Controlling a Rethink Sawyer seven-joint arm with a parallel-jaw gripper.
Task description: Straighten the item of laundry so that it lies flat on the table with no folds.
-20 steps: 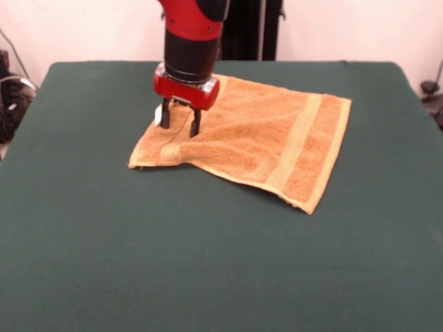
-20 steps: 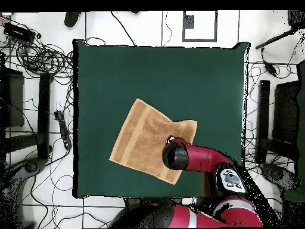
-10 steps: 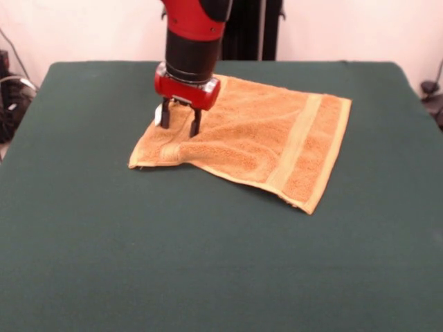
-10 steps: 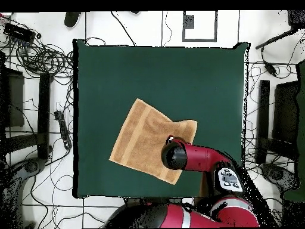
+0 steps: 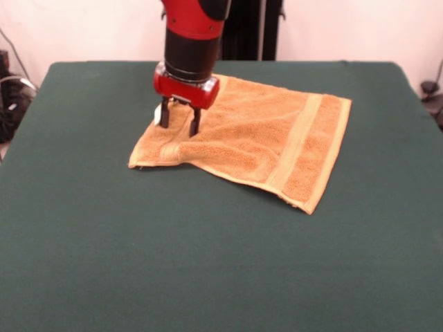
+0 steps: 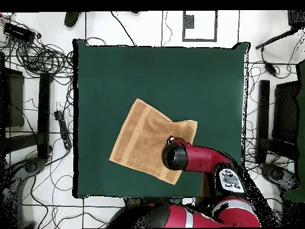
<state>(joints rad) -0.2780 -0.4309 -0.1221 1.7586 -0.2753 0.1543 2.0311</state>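
Note:
The orange-tan towel [image 5: 263, 135] lies on the dark green table [image 5: 208, 263], at its far middle. Its left part is rumpled, with a raised ridge running along the front edge. A pale woven band runs near its right edge. A small white tag [image 5: 158, 115] shows at its left side. My gripper [image 5: 180, 122] points straight down over the rumpled left part. Its two fingers are apart, with the tips at the cloth and nothing held. In the overhead view the towel [image 6: 143, 140] lies skewed and the arm's wrist [image 6: 176, 156] covers the gripper.
The table's edges are far from the towel on all sides [image 6: 161, 71] but the far one. Cables and stands [image 6: 36, 56] lie on the floor around the table. The robot's pedestal [image 5: 242, 28] stands behind the far edge.

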